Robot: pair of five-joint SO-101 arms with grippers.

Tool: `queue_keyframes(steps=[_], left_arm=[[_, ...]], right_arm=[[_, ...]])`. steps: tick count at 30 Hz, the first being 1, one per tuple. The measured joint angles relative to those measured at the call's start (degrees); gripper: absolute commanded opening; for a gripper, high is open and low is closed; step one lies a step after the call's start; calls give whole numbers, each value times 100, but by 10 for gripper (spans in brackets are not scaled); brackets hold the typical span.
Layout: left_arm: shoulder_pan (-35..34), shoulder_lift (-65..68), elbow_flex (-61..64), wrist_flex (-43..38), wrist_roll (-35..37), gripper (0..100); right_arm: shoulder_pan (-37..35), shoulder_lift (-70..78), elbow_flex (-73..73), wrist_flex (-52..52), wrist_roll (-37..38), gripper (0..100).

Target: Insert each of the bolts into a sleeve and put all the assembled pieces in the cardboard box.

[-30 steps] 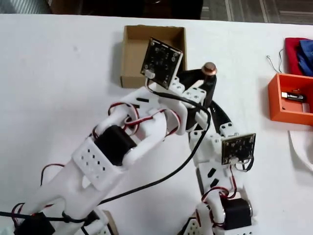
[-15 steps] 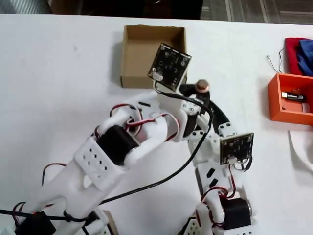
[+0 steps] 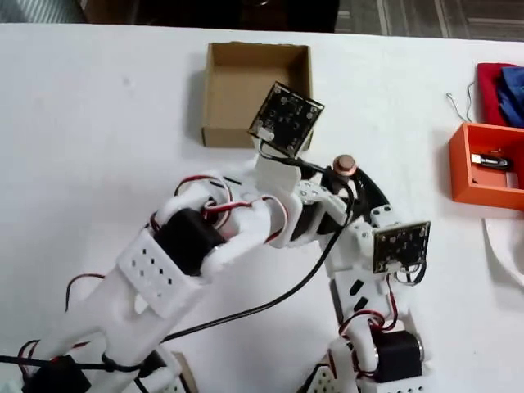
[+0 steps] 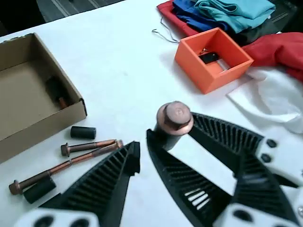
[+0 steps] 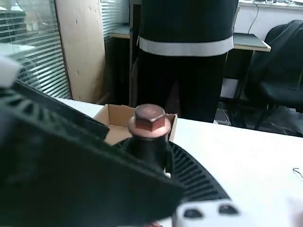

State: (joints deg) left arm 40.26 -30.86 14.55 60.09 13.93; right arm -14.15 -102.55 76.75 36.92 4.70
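A copper-headed bolt (image 3: 345, 165) stands upright in a black sleeve (image 4: 166, 137), and my right gripper (image 5: 149, 144) is shut on that sleeve. In the high view the right gripper (image 3: 350, 182) holds it just right of the table's middle, below the cardboard box (image 3: 246, 90). My left gripper (image 4: 142, 141) sits right beside the sleeve, fingers apart with nothing between them. One assembled piece (image 4: 57, 92) lies inside the box (image 4: 28, 127). Three loose bolts (image 4: 90, 146) and two black sleeves (image 4: 83, 132) lie on the table by the box's corner.
An orange bin (image 3: 483, 168) holding a small dark item stands at the right edge, with red and blue cloth (image 3: 499, 90) behind it. The left arm (image 3: 180, 246) crosses the table's near middle. The table's left half is bare white.
The sleeved bolt and both grippers have drawn back toward the near side of the table, away from the cardboard box. The left wrist has shifted slightly right.
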Motion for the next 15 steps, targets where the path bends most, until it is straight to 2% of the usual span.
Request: queue_keyframes(steps=[6,10,12,15], left_arm=[[-114,-70,-114,26,0,349],[-88,-475,-615,26,0,311],[-149,-765,-870,26,0,250],[-527,-1196,-1002,26,0,80]], right_arm=[[35,0,0,-9,0,20],[0,0,9,-9,0,20],[18,-9,79,-9,0,20],[0,9,246,-9,0,20]])
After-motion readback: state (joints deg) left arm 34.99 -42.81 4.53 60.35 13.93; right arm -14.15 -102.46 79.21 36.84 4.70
